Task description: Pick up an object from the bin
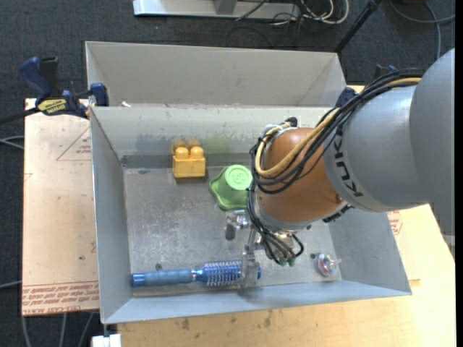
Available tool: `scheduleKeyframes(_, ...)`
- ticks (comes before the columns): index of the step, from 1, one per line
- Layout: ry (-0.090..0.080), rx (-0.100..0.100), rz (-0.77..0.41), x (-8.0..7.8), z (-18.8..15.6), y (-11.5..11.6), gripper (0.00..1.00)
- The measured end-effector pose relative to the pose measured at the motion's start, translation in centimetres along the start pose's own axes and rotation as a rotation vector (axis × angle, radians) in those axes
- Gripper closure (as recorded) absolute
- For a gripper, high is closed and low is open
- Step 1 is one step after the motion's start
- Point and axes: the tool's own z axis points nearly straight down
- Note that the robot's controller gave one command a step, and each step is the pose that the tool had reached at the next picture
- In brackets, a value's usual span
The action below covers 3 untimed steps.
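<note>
Blue hairbrush (192, 275) on scuffed bin floor (166, 223), claw (251, 264) beside bristles, dark carpet (87, 13)

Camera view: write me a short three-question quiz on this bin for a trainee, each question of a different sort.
1. Multiple choice. Where in the grey metal bin does the blue plastic hairbrush lie?
A) along the front wall
B) in the back left corner
C) propped on the rim

2. True or false. The yellow plastic two-stud toy block sits at the foot of the back wall.

3. Fill in. The gripper is at the hairbrush's ______ end (bristle or handle).

Key: 1 A; 2 true; 3 bristle.
</note>
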Motion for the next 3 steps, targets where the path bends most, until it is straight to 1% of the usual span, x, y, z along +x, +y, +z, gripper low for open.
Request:
scheduleKeyframes(1, -0.029, -0.005, -0.010, 1.0, 3.7, 2.7, 0.00)
scheduleKeyframes(2, -0.012, -0.002, -0.009, 1.4, 3.8, 2.5, 1.00)
scheduleKeyframes(3, -0.022, -0.002, -0.077, -0.1, -14.0, 1.4, 1.00)
